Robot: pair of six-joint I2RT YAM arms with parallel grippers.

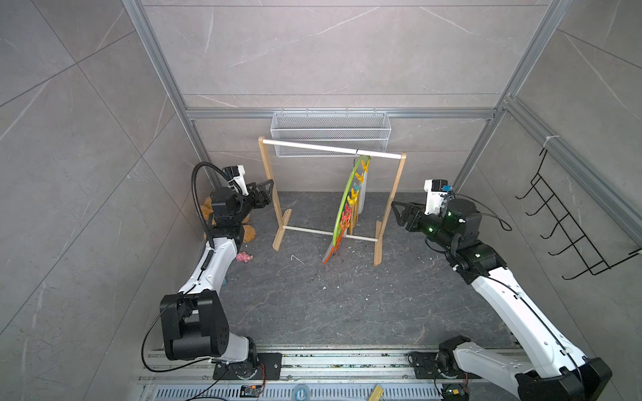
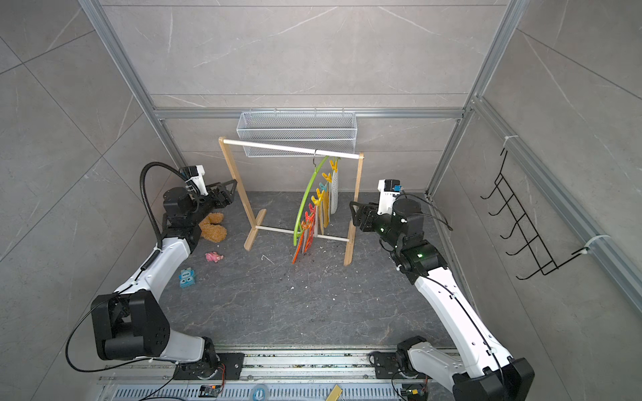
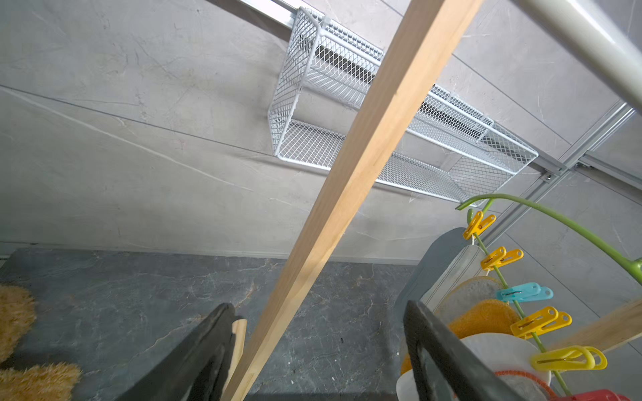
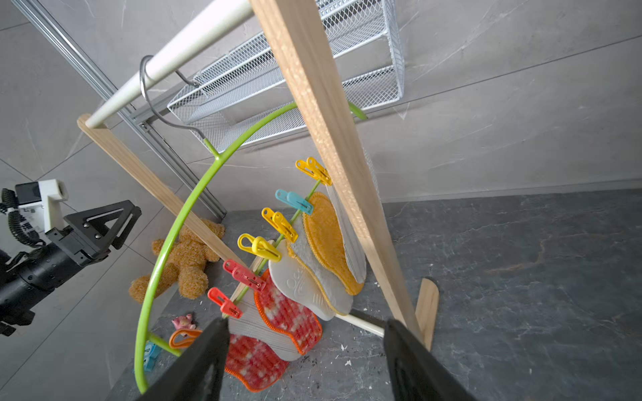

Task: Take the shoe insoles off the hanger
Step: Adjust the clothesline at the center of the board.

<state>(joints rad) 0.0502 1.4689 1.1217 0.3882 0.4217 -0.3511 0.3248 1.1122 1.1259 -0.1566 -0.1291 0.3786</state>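
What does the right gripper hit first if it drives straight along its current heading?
Probably the wooden rack's upright post: in the right wrist view it cuts across the gap of the open right gripper, ahead of the clipped shoe insoles. Depth is unclear; it could slip just past.

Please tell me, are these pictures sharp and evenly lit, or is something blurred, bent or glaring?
Both top views: soft, even light, only faint shadow under the wooden rack; the wide lens splays the wall frame. Left wrist view: left gripper close and soft; white rail glares slightly. Right wrist view: shoe insoles sharp; right gripper blurred.
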